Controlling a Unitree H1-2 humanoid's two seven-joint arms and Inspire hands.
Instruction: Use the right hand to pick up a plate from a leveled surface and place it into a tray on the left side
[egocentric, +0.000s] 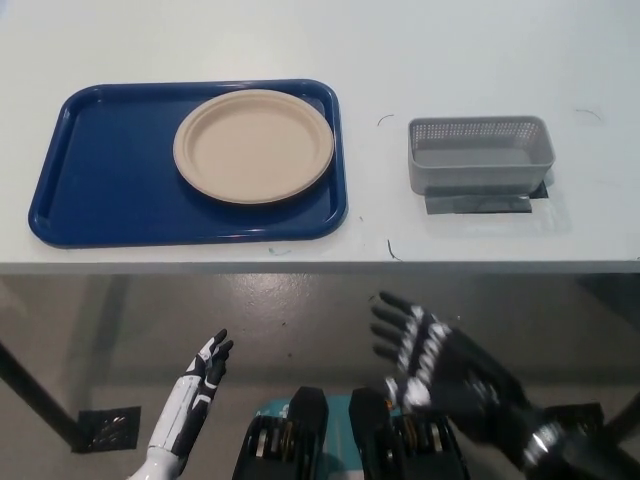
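So going left to right: our white left hand (195, 385) is parked low at the lower left, below the table edge, fingers loosely spread and holding nothing, just idling. Up on the white tabletop (380, 40) sits the dark blue rectangular plastic tray (100, 170), its long side running left-right along the table, and the round beige paper-looking plate (254, 146) lies flat inside it, in the right half of the tray, close to the tray's far and right rims. So we'd say the placing part looks done, plate is in the tray and nothing is touching it. Further right, well apart from the tray, there's a small grey perforated plastic basket (480, 152) sitting on what looks like a dark patch of tape, empty as far as we can see. Then our black right hand (432, 358) is down at the lower right, under the table edge, fingers fanned wide apart and gripping nothing. From that hand the plate lies up and to the left, with the table's front edge in between, and the right hand is about as far from the plate as the left one. If anything were left to do, our guess is it's only lowering the arm to rest. No brands, labels or readable writing anywhere, just a few faint pen-like marks on the table.
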